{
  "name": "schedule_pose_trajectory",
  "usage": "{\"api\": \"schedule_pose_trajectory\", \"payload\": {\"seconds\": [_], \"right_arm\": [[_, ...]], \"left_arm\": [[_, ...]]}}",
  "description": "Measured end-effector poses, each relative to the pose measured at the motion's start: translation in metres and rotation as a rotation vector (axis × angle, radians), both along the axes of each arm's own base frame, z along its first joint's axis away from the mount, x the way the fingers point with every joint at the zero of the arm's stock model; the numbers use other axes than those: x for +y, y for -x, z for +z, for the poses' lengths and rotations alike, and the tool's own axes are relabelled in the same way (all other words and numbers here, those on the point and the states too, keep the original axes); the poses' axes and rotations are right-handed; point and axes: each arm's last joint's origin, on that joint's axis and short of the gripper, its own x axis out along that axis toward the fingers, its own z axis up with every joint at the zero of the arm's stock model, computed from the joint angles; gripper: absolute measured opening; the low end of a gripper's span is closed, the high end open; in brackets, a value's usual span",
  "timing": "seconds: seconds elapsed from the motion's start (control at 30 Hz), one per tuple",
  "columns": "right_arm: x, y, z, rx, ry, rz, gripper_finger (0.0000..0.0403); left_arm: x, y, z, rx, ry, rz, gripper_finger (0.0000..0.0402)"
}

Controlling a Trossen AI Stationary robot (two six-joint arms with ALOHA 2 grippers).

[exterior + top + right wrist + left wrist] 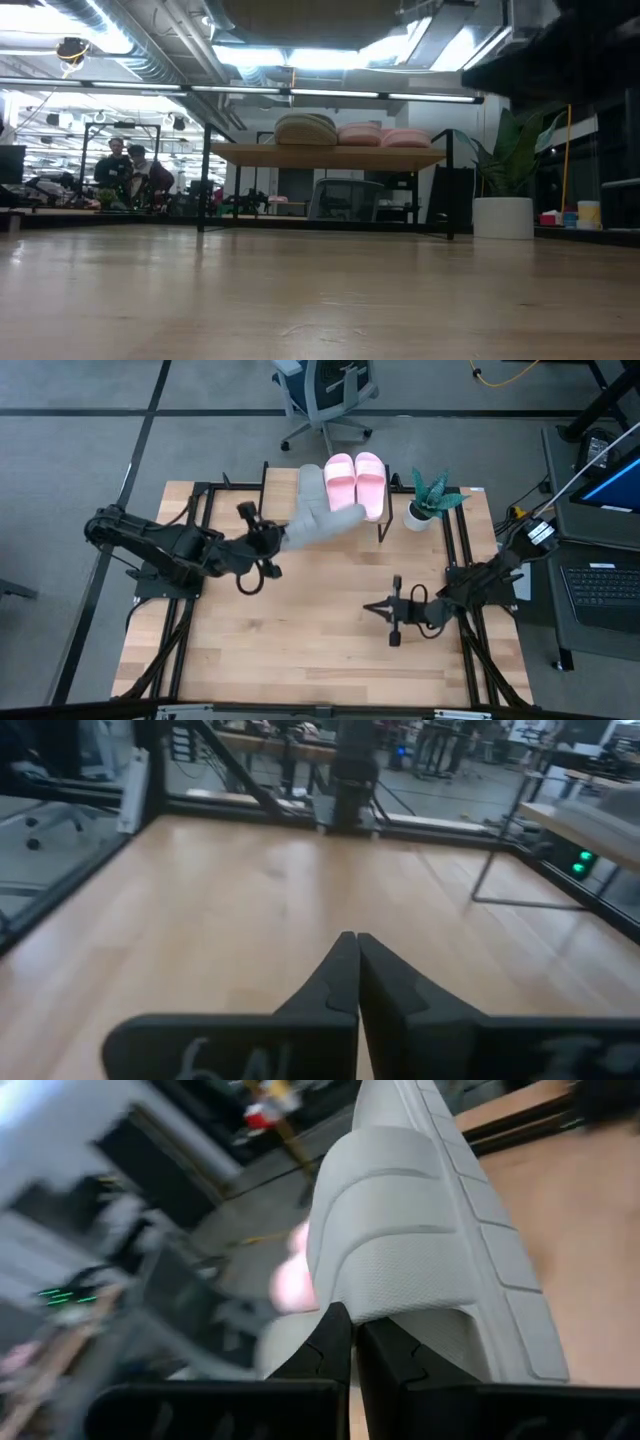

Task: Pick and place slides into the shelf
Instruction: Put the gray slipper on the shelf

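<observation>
On the right wrist housing I am making out pale handwritten marks, but I cannot read them; nothing else legible is showing. I am seeing the left gripper (283, 536) reaching from the table's left side toward the shelf (330, 155), fingers (330, 1350) pinching the end of a grey-green slide (322, 523) held angled beside the shelf's near edge. Another grey-green slide (313, 485) and two pink slides (355, 481) are sitting on the shelf's top board. The right gripper (372, 606) is moving well above bare table (300, 650), pointing left, fingers pressed together, holding nothing.
</observation>
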Motion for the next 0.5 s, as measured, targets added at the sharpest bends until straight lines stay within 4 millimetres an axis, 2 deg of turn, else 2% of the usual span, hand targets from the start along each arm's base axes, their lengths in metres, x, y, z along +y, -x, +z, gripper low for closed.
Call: {"api": "schedule_pose_trajectory", "payload": {"seconds": [0.33, 0.5], "right_arm": [[-0.030, -0.013, -0.003, 0.017, 0.064, -0.126, 0.0005], [-0.041, -0.017, -0.003, 0.024, 0.087, -0.174, 0.0005]], "left_arm": [[0.016, 0.003, 0.000, 0.044, -0.143, 0.198, 0.0000], [0.017, 0.005, 0.000, 0.079, -0.219, 0.268, 0.0000]]}}
